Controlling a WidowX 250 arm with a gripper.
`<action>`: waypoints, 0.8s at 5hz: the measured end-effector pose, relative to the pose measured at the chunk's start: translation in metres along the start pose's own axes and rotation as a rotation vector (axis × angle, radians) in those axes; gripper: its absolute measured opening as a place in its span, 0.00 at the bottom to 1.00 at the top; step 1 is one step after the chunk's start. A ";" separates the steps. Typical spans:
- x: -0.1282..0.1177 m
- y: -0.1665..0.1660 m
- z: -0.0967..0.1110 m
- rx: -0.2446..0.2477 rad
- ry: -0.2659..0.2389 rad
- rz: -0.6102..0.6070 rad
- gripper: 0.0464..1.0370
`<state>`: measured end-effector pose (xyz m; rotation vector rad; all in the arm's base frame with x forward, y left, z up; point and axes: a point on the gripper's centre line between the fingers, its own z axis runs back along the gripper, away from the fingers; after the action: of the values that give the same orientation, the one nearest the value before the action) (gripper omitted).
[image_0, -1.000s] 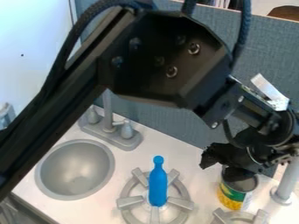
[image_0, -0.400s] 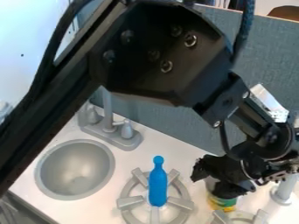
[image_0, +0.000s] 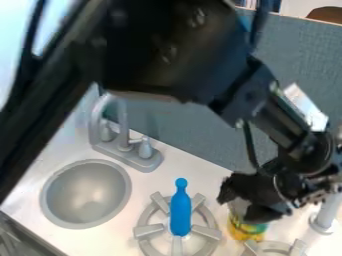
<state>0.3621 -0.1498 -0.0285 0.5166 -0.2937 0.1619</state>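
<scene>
At the lower right, the black gripper (image_0: 244, 201) hangs low over the counter, open around a can (image_0: 247, 228). Its two dark fingers lie on either side of the can's upper part and hide much of it. Bare metal shows between them, and the yellow and green label shows below. The can leans slightly and stands behind the lower right burner. To its left, a blue bottle-shaped toy (image_0: 180, 209) is upright on the other burner (image_0: 148, 230), apart from the gripper.
A grey sink bowl (image_0: 87, 195) is at the left, with a grey faucet (image_0: 127, 150) behind it. Part of a second burner (image_0: 272, 246) lies at the bottom edge. A grey post (image_0: 326, 216) rises at the right, and a blue-grey partition (image_0: 200, 137) stands behind the counter.
The gripper has moved left around the can. The can has shifted left with it and tilted. The upper arm has moved left. The blue toy is unmoved.
</scene>
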 end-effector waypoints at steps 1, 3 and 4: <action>0.017 0.011 0.019 -0.068 -0.051 0.047 0.96; 0.002 0.024 0.039 -0.157 -0.100 -0.004 0.96; -0.020 0.009 0.046 -0.257 -0.093 -0.097 0.96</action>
<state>0.3300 -0.1670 0.0075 0.2831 -0.3736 0.0047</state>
